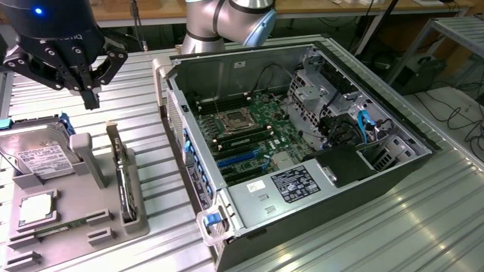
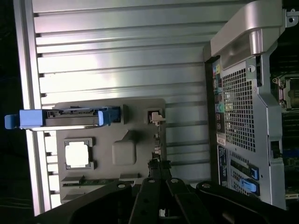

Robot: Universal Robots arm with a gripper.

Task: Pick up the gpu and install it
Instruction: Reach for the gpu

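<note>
The black gripper [image 1: 90, 101] is hanging with fingers clenched together, grasping nothing. The thin black gpu card [image 1: 123, 178] is standing on edge in the grey plastic holder [image 1: 79, 198], lower than the gripper, with its long axis running from there toward the exterior camera.

The counter [image 1: 393, 226] is ribbed bare metal, bright and reflective. The computer case [image 1: 226, 68] is dull grey sheet metal with blue plastic clips [image 1: 214, 218]. The tray [image 1: 83, 226] looks like matt grey plastic. The hard drive [image 1: 38, 158] has a silvery metal top and a white paper label. The hand [image 1: 90, 101] is black, faintly glossy
</note>
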